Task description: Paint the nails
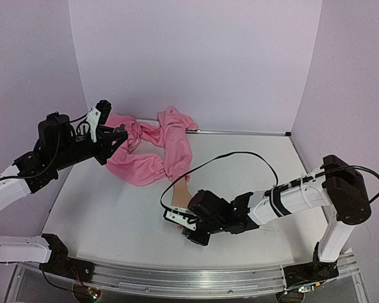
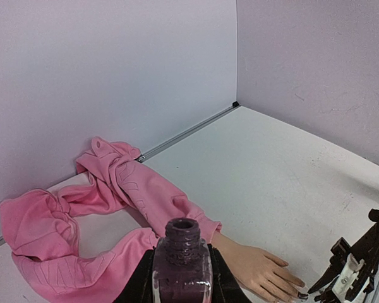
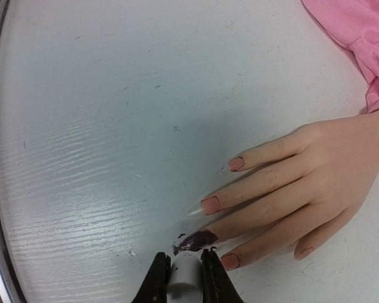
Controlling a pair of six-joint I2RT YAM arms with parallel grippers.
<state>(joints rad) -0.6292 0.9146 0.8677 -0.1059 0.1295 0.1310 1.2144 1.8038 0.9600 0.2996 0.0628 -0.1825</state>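
Observation:
A pale mannequin hand (image 3: pixel 316 183) lies palm down on the white table, its wrist in a pink sleeve (image 3: pixel 360 38). One of the nails (image 3: pixel 199 240) is coated dark purple, and the nails beside it (image 3: pixel 210 205) (image 3: pixel 230 260) are skin-toned. My right gripper (image 3: pixel 181 260) is shut on a white brush cap (image 3: pixel 184 281), whose tip is at the dark nail. The brush itself is hidden. My left gripper (image 2: pixel 182 274) is shut on an open bottle of purple polish (image 2: pixel 182 259), held upright above the table at the back left. From above, the right gripper (image 1: pixel 184 222) covers the fingertips.
A pink garment (image 1: pixel 155 148) is bunched along the back wall and trails to the mannequin hand (image 1: pixel 179 201). A black cable (image 1: pixel 240 154) loops over the table behind the right arm. Lilac walls close in the back and sides, and a metal rail (image 1: pixel 196 278) edges the front.

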